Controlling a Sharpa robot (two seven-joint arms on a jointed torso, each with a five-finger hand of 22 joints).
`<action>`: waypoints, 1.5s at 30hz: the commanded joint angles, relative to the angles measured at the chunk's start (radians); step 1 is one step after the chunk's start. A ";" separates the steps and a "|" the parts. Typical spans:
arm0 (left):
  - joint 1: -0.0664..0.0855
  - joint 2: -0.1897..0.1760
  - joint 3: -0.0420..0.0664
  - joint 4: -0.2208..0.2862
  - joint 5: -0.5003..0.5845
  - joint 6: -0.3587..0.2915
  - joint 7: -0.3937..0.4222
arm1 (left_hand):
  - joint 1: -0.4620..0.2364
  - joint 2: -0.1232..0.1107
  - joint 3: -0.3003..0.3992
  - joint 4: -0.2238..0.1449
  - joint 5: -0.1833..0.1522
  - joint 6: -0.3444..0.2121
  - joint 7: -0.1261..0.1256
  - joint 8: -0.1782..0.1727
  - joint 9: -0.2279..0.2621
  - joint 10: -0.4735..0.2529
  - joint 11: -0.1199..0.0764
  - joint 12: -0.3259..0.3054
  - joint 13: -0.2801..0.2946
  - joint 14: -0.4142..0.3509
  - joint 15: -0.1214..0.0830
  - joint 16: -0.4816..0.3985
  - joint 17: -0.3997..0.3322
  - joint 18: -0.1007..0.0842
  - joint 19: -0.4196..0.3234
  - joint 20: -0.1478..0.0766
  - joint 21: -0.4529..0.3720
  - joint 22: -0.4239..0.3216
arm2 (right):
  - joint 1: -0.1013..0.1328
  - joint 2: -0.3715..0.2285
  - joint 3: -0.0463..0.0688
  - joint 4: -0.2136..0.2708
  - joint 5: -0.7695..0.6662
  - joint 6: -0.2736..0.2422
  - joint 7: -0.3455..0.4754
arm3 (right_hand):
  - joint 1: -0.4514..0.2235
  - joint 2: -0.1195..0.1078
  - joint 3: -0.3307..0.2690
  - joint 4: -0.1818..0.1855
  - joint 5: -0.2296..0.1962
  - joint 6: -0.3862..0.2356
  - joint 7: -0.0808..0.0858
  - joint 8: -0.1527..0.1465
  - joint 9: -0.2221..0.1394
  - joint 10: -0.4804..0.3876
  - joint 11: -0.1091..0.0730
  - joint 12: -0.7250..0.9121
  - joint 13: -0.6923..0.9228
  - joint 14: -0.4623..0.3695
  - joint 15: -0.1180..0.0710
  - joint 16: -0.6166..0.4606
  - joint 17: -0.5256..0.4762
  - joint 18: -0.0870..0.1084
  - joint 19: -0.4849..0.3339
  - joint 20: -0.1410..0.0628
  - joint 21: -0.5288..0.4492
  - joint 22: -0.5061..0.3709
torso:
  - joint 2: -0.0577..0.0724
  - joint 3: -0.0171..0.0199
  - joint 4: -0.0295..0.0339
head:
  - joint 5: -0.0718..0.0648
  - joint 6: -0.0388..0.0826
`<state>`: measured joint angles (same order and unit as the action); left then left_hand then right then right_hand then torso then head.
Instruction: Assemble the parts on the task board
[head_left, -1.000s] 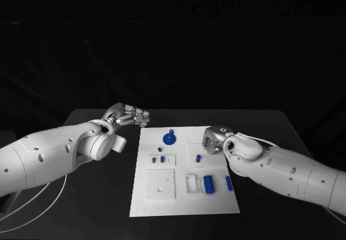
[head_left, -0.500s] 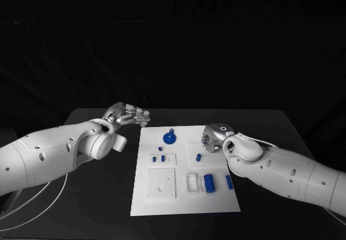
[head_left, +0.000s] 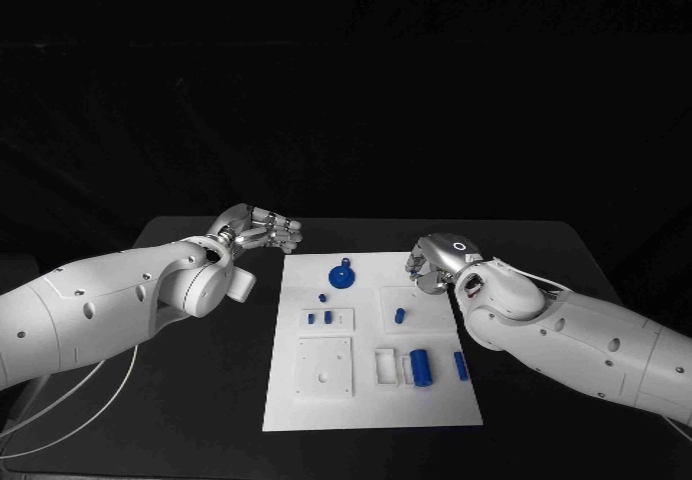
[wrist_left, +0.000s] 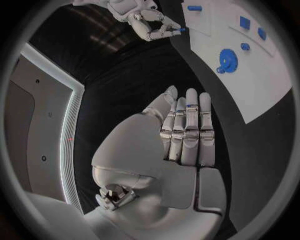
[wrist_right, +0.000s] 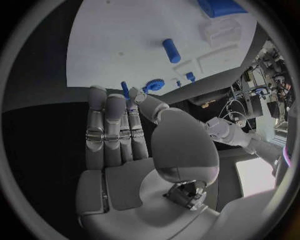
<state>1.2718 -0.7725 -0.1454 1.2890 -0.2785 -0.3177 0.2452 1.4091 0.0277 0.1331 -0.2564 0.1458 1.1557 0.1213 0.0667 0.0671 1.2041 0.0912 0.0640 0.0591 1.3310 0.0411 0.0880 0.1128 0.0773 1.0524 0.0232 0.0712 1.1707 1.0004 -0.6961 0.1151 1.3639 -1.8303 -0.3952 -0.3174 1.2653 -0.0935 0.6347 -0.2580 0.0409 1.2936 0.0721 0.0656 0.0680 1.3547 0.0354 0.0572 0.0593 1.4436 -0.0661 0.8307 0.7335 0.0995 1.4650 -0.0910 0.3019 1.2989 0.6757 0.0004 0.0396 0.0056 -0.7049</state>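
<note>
My right robot hand (head_left: 431, 262) has lifted off the white board (head_left: 369, 400) pinching a small blue peg (wrist_right: 125, 89), the blue gear (head_left: 340, 276) lying just beside it, while my left robot hand (head_left: 264, 232) waits empty with fingers together over the counter (head_left: 173, 420).

We see two bulky white arms with smooth, rounded shells, dotted with small dark screw holes. The left arm (head_left: 101, 300) ends in a round white disc-shaped wrist housing, and thin pale cables loop beneath it. The right arm (head_left: 577, 335) carries a small white ring marking at its wrist. Each hand is silver: the left hand (head_left: 264, 232) and right hand (head_left: 430, 268) have segmented metallic fingers (wrist_left: 189, 125) with pale pads, banded joints and a smooth grey thumb base.
</note>
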 joint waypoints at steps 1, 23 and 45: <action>0.002 0.001 0.001 -0.002 0.011 0.008 0.009 | -0.002 0.007 -0.006 0.001 -0.002 0.002 -0.002 -0.003 -0.001 0.001 0.002 -0.003 -0.001 0.004 0.002 -0.003 0.002 0.006 0.008 -0.001 -0.002 -0.002 | 0.000 -0.008 0.005 0.035 0.052 -0.023 0.032 | 0.008 -0.001 -0.002 0.003 0.007 0.005 -0.001 -0.001 0.001 0.024 -0.019 0.004 0.002 0.002 -0.006 -0.006 0.001 0.010 0.038 -0.006 0.004 0.001 | -0.001 0.0001 -0.0011 | 0.011 -0.001; 0.002 0.042 0.001 -0.038 0.030 0.003 0.014 | -0.003 0.011 -0.008 0.003 -0.004 0.004 -0.003 -0.003 -0.001 0.003 0.001 -0.003 -0.001 0.004 0.003 -0.004 0.002 0.006 0.008 0.000 -0.003 -0.005 | -0.042 0.084 -0.026 0.203 0.050 0.000 0.110 | 0.007 0.001 0.001 0.002 0.007 0.001 0.000 -0.001 0.001 0.020 -0.018 0.004 0.002 0.004 -0.006 -0.013 -0.001 0.010 0.039 -0.006 0.003 0.001 | -0.004 -0.0014 -0.0009 | 0.066 -0.014; 0.002 0.064 0.001 -0.037 0.030 0.011 0.012 | -0.002 0.013 -0.009 0.004 -0.004 0.004 -0.003 -0.003 -0.001 0.004 0.001 -0.003 -0.001 0.003 0.003 -0.004 0.002 0.005 0.007 0.000 -0.003 -0.007 | -0.115 0.155 -0.074 0.146 -0.016 0.014 0.111 | 0.002 0.004 0.006 -0.004 0.007 0.000 0.000 -0.001 0.001 0.020 -0.018 0.004 0.002 0.006 -0.006 -0.015 -0.003 0.011 0.041 -0.006 0.017 0.004 | -0.003 -0.0011 0.0013 | 0.123 -0.039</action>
<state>1.2719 -0.7116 -0.1456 1.2496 -0.2556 -0.3178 0.2472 1.4052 0.0316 0.1304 -0.2537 0.1458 1.1557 0.1213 0.0667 0.0671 1.2041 0.0912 0.0640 0.0590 1.3310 0.0411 0.0880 0.1133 0.0773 1.0524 0.0232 0.0712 1.1647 0.8891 -0.5427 0.0418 1.5110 -1.8180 -0.3971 -0.2162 1.2610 -0.0977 0.6350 -0.2613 0.0456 1.2929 0.0728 0.0656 0.0683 1.3570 0.0292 0.0571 0.0598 1.4484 -0.0670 0.8225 0.7315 0.0899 1.4650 -0.0906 0.3168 1.3021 0.6724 0.0005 0.0402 0.1276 -0.7418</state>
